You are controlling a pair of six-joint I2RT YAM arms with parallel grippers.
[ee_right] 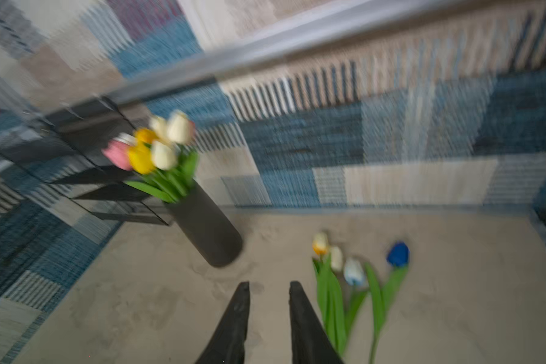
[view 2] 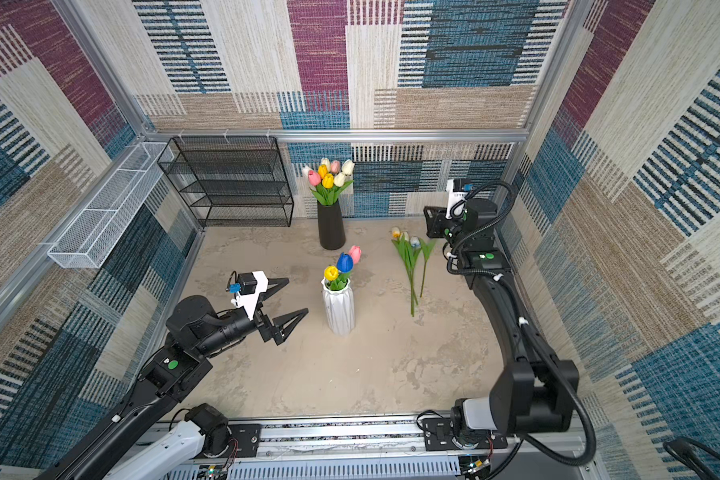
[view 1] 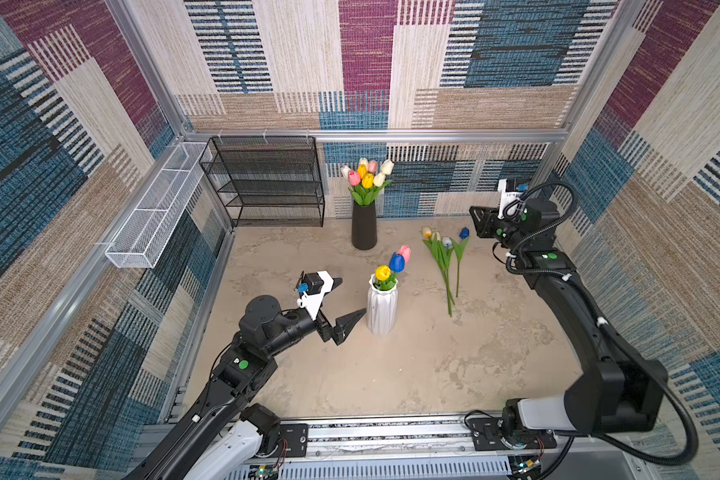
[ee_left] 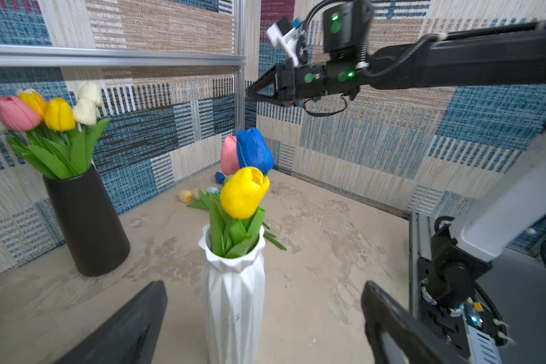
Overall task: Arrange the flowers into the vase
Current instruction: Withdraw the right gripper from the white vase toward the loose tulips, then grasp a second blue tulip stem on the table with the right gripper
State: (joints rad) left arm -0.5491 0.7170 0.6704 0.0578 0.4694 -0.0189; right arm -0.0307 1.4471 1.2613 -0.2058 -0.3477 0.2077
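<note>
So, the left gripper (view 1: 353, 296) sits just left of the white vase (view 1: 381, 311) in the middle of the table (view 1: 391, 374), jaws spread wide with nothing between them. That vase holds three flowers (view 1: 396, 262): yellow, blue and pink. Four loose flowers (view 1: 444, 259) lie flat on the table to the right of it, heads pointing to the far side, the blue one rightmost. The right gripper (ee_right: 269, 285) hangs raised at the far right near those heads, jaws only a little apart and empty. A black vase (view 1: 363, 228) full of tulips (view 1: 366, 176) stands by the far wall
</note>
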